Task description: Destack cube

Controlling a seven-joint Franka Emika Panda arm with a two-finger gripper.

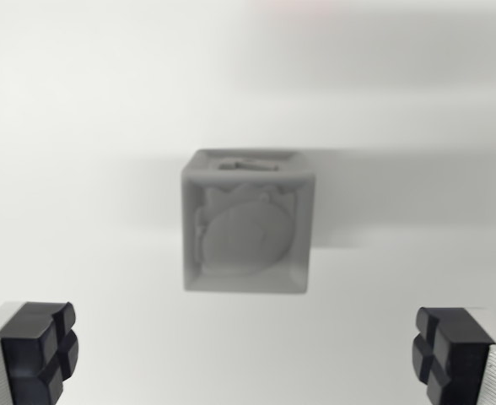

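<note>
Right now my pincer (248, 354) stands wide, holding nothing: its 2 black fingertips (37, 348) sit at the bottom corners of the wrist view, 1 at the view's left and 1 at the view's right, with bare pale surface (79, 126) between them. Ahead of the gap, near the middle of the view, rests a grey cube (246, 224), well apart from both tips. Its near face is recessed, with a round relief inside, though the blur hides the detail. A soft shadow stretches from the cube toward the view's right.
</note>
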